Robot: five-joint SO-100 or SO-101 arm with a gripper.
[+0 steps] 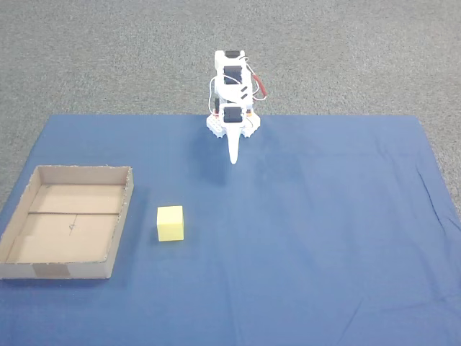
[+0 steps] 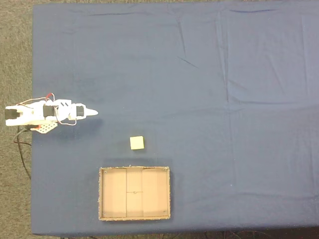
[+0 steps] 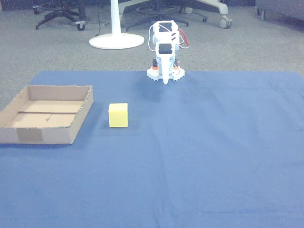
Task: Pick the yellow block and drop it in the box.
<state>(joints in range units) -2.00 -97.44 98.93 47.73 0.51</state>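
Still untouched, the block [image 1: 171,223] sits just beside the box [image 1: 121,225]; the claw [image 1: 234,160], fingers together, could knock it aside if it descends unopened.

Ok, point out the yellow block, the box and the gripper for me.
yellow block [image 1: 171,223], a fixed view, its front face.
box [image 1: 57,270], a fixed view, its near wall.
gripper [image 1: 234,160], a fixed view, the fingertips, jaws together.

The arm is folded over its base, gripper [image 1: 234,160] closed, pointing forward and down.
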